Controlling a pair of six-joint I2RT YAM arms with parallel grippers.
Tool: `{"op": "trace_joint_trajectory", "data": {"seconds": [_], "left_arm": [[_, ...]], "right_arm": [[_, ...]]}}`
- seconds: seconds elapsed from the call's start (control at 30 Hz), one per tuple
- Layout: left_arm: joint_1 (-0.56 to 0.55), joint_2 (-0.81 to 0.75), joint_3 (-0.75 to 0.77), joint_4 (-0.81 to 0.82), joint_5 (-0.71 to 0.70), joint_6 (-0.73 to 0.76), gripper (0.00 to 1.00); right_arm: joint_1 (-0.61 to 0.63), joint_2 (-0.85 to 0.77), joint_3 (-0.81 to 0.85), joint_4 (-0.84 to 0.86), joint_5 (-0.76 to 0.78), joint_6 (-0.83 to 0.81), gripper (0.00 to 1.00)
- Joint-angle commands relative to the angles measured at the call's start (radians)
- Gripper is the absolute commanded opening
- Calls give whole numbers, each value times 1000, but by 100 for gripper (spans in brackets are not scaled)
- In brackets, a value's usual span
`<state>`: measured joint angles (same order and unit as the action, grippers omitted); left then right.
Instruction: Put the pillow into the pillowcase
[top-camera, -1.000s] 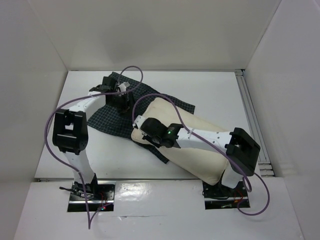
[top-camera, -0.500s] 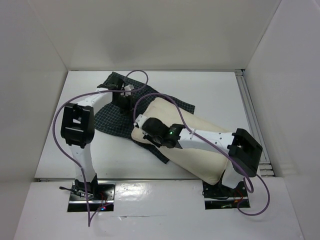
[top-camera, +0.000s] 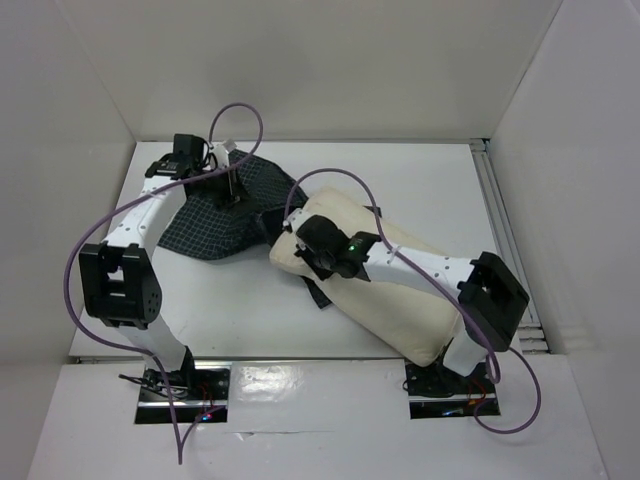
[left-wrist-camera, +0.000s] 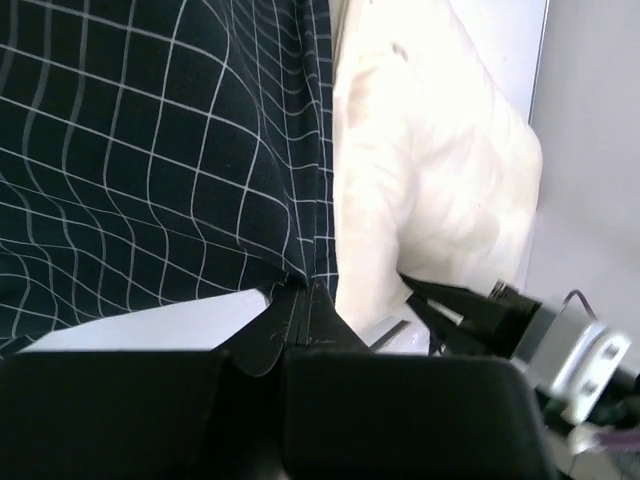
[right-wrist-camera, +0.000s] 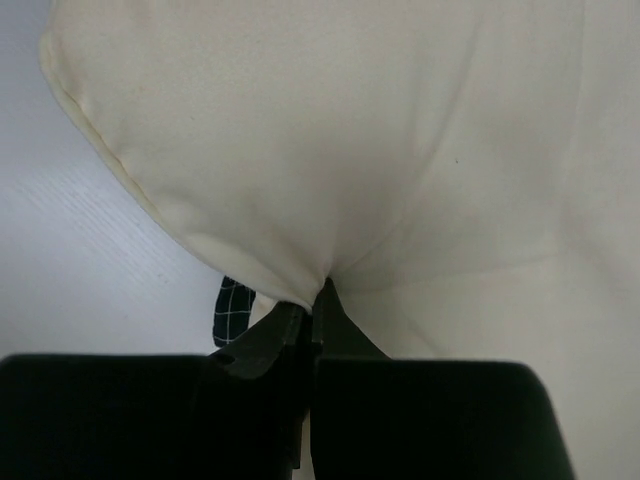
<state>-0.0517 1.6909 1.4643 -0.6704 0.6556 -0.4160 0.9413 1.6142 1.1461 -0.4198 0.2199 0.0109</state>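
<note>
The cream-white pillow (top-camera: 400, 290) lies diagonally across the table's middle and right. Its upper left end sits beside the dark checked pillowcase (top-camera: 215, 215), which is bunched and lifted at the back left. My left gripper (top-camera: 232, 192) is shut on the pillowcase's edge (left-wrist-camera: 300, 270), with the pillow (left-wrist-camera: 430, 170) to its right. My right gripper (top-camera: 305, 250) is shut on a pinch of the pillow's cloth (right-wrist-camera: 330, 270) near its upper left end. A scrap of pillowcase (right-wrist-camera: 232, 310) shows under the pillow.
White walls enclose the table on three sides. A metal rail (top-camera: 505, 240) runs along the right edge. Purple cables (top-camera: 240, 125) loop over both arms. The arm bases (top-camera: 180, 385) stand at the near edge.
My left gripper has shut on the pillowcase and pulled it up and back to the left, bunching the cloth. The right gripper has shifted the pillow's end slightly up and right.
</note>
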Motion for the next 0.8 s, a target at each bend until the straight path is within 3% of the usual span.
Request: {"op": "trace_joint_trajectory", "data": {"seconds": [0.0,0.17,0.33,0.47,0.77], "left_arm": [[1,-36,-22,-14,64,39,0],[1,-46,-53,-24,84,80,0],[1,-57,-75,-24,107,80,0],[1,-57,-61,-15,150,48,0],[1,-36,1,3,216,-4,0]], "right_arm": [[-78,-27,61,-4,-92,47,0],[-143,10,164,-2,-191,92,0],[-153,145,280,-45,-182,106,0],[-87,214,342,-66,-111,116,0],[0,282,303,-108,93,210,0]]}}
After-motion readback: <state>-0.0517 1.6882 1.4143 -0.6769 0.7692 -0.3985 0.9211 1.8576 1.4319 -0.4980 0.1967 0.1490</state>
